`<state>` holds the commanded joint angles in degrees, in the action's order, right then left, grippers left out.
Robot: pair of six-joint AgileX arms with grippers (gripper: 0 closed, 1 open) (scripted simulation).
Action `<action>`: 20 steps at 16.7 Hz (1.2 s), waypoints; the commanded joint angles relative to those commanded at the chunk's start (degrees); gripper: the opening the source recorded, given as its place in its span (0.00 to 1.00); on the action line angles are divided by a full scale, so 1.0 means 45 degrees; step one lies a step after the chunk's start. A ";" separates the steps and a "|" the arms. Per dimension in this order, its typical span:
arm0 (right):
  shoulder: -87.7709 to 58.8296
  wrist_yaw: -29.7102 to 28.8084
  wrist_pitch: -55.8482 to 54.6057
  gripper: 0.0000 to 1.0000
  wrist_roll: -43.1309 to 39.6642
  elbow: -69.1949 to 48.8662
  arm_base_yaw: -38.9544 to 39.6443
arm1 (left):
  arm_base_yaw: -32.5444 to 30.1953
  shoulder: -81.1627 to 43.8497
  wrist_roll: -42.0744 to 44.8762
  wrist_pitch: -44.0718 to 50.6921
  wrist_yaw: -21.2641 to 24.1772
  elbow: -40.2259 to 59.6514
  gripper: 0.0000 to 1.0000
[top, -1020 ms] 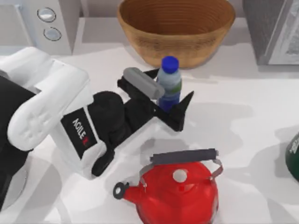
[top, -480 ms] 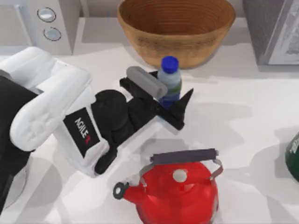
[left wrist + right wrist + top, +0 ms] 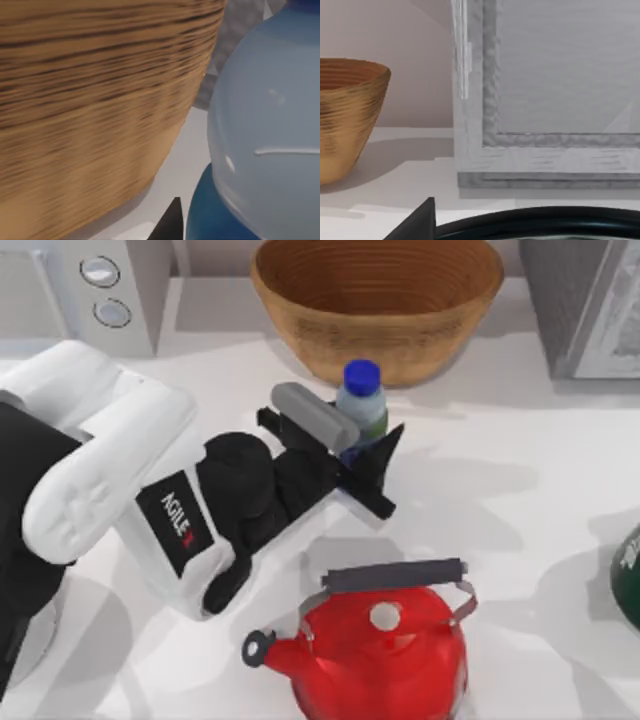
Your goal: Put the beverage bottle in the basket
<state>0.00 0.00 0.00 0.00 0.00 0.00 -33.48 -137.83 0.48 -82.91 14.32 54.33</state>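
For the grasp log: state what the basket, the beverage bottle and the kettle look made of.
Basket: woven fibre or wood, matte tan, ribbed coils ringing the wall.
Beverage bottle: clear glossy plastic, blue cap, highlights on its shoulder; the left gripper is around it.
Kettle: glossy red, probably enamelled metal, with a grey handle.

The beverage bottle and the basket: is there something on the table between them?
No. In the top view the strip of white table between the beverage bottle and the basket is bare; the left gripper is around the bottle.

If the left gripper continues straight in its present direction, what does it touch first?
Probably the beverage bottle, already between the left gripper fingers; past it stands the basket wall. Depth is uncertain.
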 joint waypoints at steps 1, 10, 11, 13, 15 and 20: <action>0.0000 0.0000 0.0000 1.00 0.0000 0.0000 0.0000 | 0.0000 0.0000 0.0000 0.0000 0.0000 0.0000 0.02; 0.0000 0.0000 0.0000 1.00 0.0000 0.0000 0.0000 | 0.0026 0.0028 0.0017 0.0000 -0.0001 -0.0016 0.00; 0.0000 0.0000 0.0000 1.00 0.0000 0.0000 0.0000 | 0.0017 0.0049 0.0016 -0.0001 0.0006 -0.0034 0.00; 0.0000 0.0000 0.0000 1.00 0.0000 0.0000 0.0000 | -0.0096 0.0385 0.0008 0.0014 0.0112 -0.0340 0.00; 0.0000 0.0000 0.0000 1.00 0.0000 0.0000 0.0000 | -0.0206 0.1064 -0.0031 0.0123 0.0296 -0.1010 0.00; 0.0000 0.0000 0.0000 1.00 0.0000 0.0000 0.0000 | -0.0012 0.3684 -0.0216 0.0873 0.0892 -0.3670 0.00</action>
<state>0.00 0.00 0.00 0.00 0.00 0.00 -33.54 -121.25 -0.50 -78.98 18.34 37.81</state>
